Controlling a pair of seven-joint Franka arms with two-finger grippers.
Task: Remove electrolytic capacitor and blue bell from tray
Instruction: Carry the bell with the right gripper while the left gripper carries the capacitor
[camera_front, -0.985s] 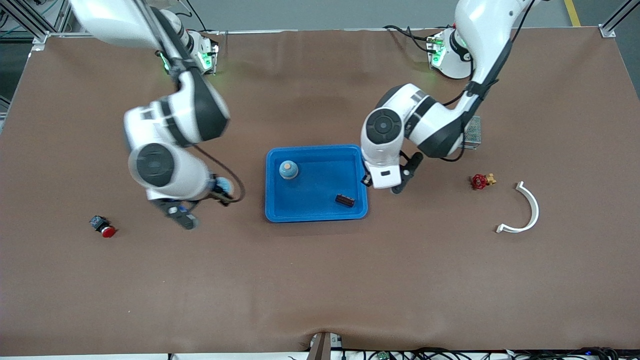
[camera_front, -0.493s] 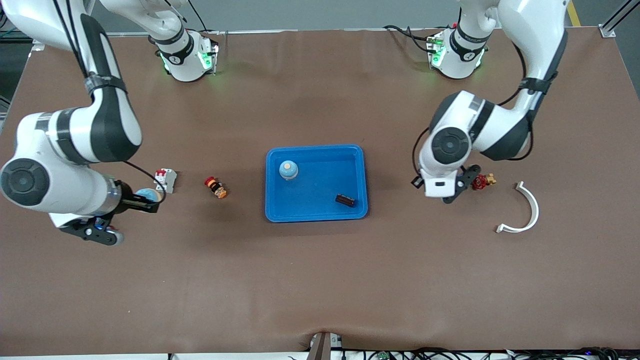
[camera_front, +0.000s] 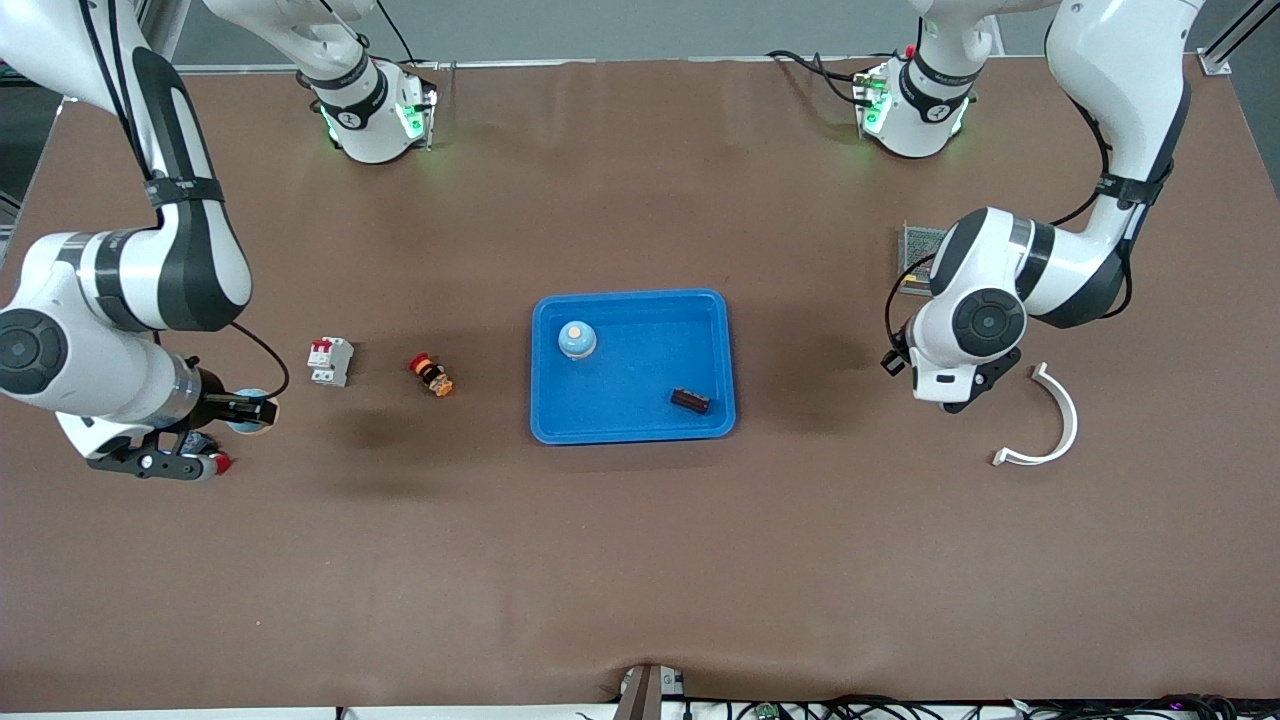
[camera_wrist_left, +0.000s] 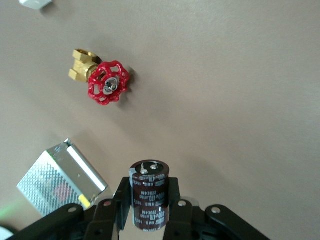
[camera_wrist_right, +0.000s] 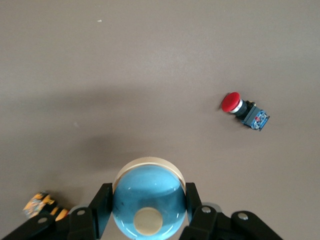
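My right gripper (camera_wrist_right: 148, 204) is shut on a blue dome bell (camera_wrist_right: 149, 197) with a tan button. In the front view it (camera_front: 232, 412) hangs over the table at the right arm's end, the bell (camera_front: 250, 412) showing at its tip. My left gripper (camera_wrist_left: 149, 199) is shut on a dark brown capacitor (camera_wrist_left: 149, 192), held upright. In the front view it (camera_front: 962, 398) hangs over the table at the left arm's end, and the capacitor is hidden there. The blue tray (camera_front: 715, 345) holds another blue bell (camera_front: 577, 339) and a dark brown block (camera_front: 690, 401).
A red push button (camera_wrist_right: 245, 111) lies under the right gripper. A white-red breaker (camera_front: 329, 361) and a small orange-red part (camera_front: 432, 374) lie beside the tray. A red valve (camera_wrist_left: 108, 83), a metal mesh box (camera_wrist_left: 60, 177) and a white curved piece (camera_front: 1055, 420) lie near the left gripper.
Both arms have swung away from the tray toward their own ends of the table. The bell and block in the tray have not moved.
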